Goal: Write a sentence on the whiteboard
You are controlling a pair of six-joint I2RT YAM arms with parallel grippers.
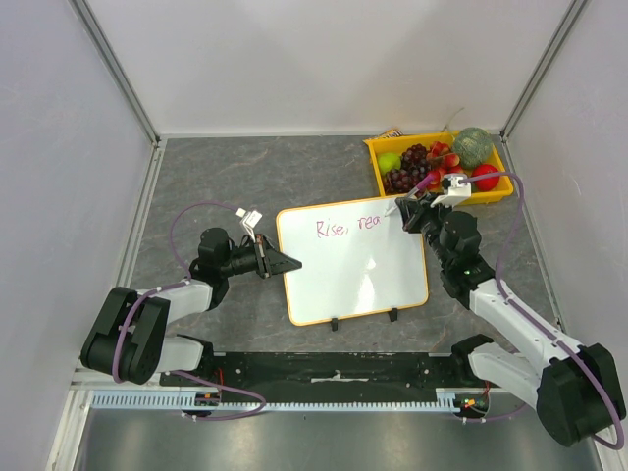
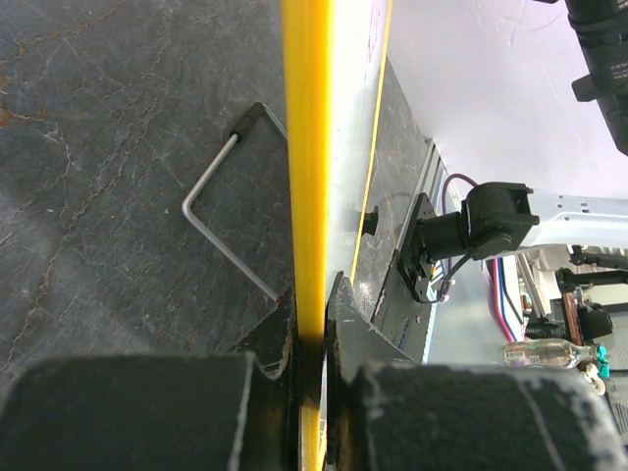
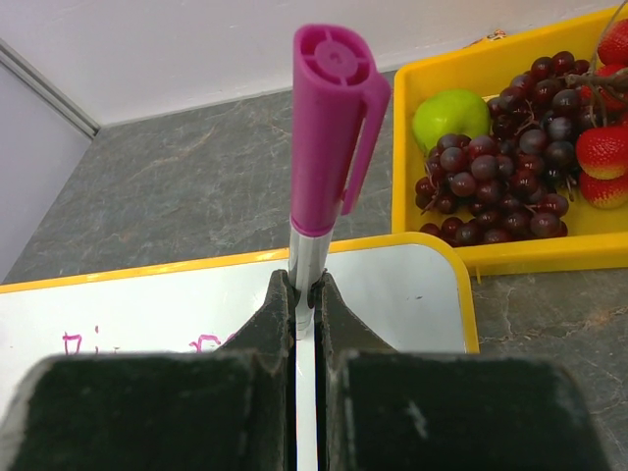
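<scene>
Nearby, fruit tray [image 3: 549, 251] flanks whiteboard [image 1: 353, 270] (left fingers [image 2: 270, 339] clamp it, right fingers [image 3: 277, 324] clamp marker [image 3: 334, 128]).

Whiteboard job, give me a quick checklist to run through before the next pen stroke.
1. Left pincer clamped on whiteboard rim: ok.
2. Right pincer shut on pink marker: ok.
3. Marker tip touching the board: cannot tell.
4. Sentence finished: not ok, reads "Rise, rea".
5. Blank board left beneath the writing: ok.
6. Fruit tray apart from the board: ok.
</scene>
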